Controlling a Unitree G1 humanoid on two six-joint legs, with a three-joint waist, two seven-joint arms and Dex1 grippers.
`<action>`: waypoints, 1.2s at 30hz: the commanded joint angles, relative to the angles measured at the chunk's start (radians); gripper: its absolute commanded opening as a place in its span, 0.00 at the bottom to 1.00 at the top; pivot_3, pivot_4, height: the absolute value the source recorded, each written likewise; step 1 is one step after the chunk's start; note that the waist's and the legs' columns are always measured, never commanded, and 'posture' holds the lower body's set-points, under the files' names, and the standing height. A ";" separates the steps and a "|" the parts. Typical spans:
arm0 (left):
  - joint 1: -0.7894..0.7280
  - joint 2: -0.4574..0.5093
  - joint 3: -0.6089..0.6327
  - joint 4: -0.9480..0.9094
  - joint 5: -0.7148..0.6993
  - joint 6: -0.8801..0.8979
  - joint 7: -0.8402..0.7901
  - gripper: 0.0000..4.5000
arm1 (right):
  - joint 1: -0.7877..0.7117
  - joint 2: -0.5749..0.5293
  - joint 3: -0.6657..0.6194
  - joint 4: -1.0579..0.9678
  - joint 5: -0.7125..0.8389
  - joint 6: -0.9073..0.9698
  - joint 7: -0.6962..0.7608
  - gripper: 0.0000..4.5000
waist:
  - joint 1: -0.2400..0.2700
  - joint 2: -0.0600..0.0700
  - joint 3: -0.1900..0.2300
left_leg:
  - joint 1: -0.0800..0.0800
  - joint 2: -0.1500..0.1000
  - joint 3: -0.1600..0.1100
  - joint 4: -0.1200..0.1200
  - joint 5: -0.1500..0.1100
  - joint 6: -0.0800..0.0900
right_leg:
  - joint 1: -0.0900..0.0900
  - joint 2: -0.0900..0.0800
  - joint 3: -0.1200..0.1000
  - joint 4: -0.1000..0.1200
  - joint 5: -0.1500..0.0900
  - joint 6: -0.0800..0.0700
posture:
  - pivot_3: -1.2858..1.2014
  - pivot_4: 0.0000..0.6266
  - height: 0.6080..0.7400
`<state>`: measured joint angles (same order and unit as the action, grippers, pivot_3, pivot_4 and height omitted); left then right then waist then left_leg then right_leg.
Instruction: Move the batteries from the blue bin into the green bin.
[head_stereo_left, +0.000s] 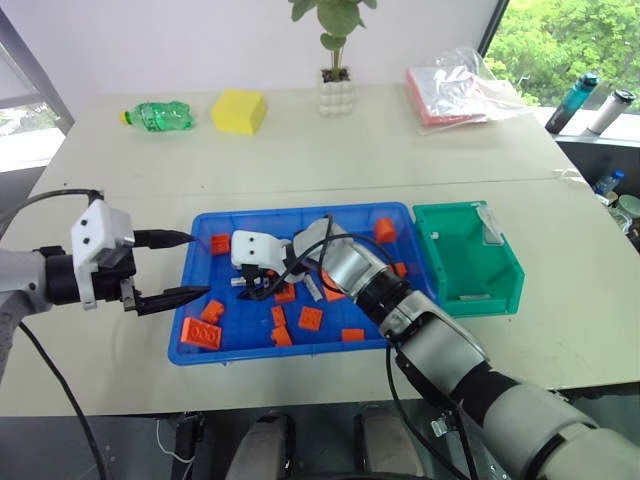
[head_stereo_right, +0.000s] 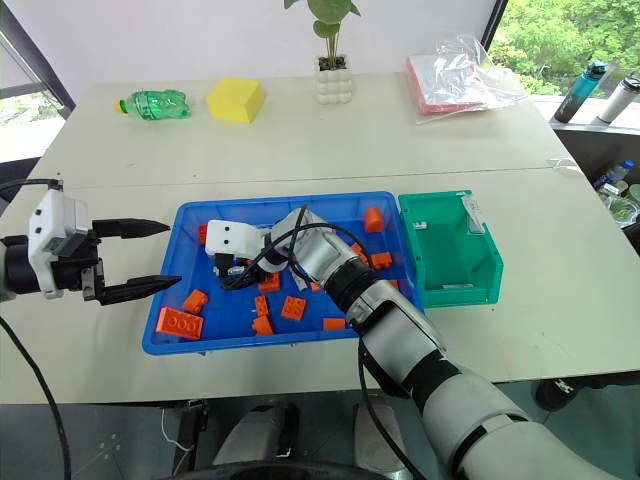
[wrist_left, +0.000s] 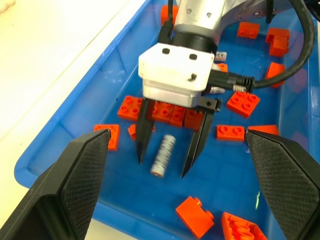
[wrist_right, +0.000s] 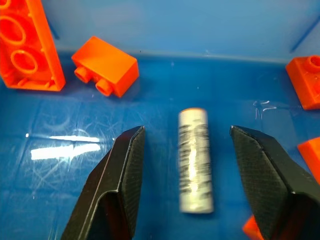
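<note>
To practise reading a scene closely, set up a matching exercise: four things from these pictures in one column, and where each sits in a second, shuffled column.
Things:
1. battery
2. green bin
3. yellow sponge
4. left gripper

Places:
A. far side of the table, beside the green bottle
B. lying in the blue bin, between the right gripper's open fingers
C. hovering at the blue bin's left edge, open
D. against the blue bin's right side

Pairs: 1-B, 2-D, 3-A, 4-C
</note>
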<state>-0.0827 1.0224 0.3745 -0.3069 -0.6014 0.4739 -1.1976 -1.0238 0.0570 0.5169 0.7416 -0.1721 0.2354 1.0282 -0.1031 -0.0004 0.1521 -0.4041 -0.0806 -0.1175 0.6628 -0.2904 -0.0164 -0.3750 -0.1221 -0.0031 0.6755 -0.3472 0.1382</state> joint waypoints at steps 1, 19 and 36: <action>-0.015 0.011 0.009 0.000 -0.011 -0.004 -0.008 1.00 | -0.013 -0.015 -0.032 -0.057 0.017 0.028 0.012 0.21 | 0.002 0.000 0.000 | 0.000 0.000 0.000 0.000 0.000 0.000 | 0.000 0.000 0.000 0.002 0.000 0.000 | 0.52 0.24 0.90; -0.110 -0.044 -0.098 0.015 -0.024 -0.007 -0.009 1.00 | 0.235 -0.574 -0.556 -0.873 0.262 0.740 -0.050 0.02 | 0.048 0.000 0.000 | -0.005 -0.010 -0.003 0.002 0.000 0.001 | -0.003 -0.009 0.000 0.007 0.000 0.000 | 0.52 0.24 0.90; -0.268 -0.097 -0.219 0.130 0.015 -0.055 -0.052 1.00 | 0.699 -0.886 -0.862 -1.187 0.411 0.913 -0.196 0.55 | 0.060 0.001 0.001 | -0.004 -0.008 0.008 0.003 -0.001 0.003 | -0.001 -0.011 0.000 0.005 0.000 0.000 | 0.52 0.24 0.90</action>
<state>-0.3331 0.9253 0.1510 -0.1769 -0.5957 0.4412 -1.2402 -0.3237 -0.8047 -0.3497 -0.4130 0.2219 1.1809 0.8450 -0.0427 0.0004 0.1528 -0.4084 -0.0890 -0.1098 0.6655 -0.2911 -0.0136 -0.3756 -0.1333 -0.0029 0.6802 -0.3477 0.1380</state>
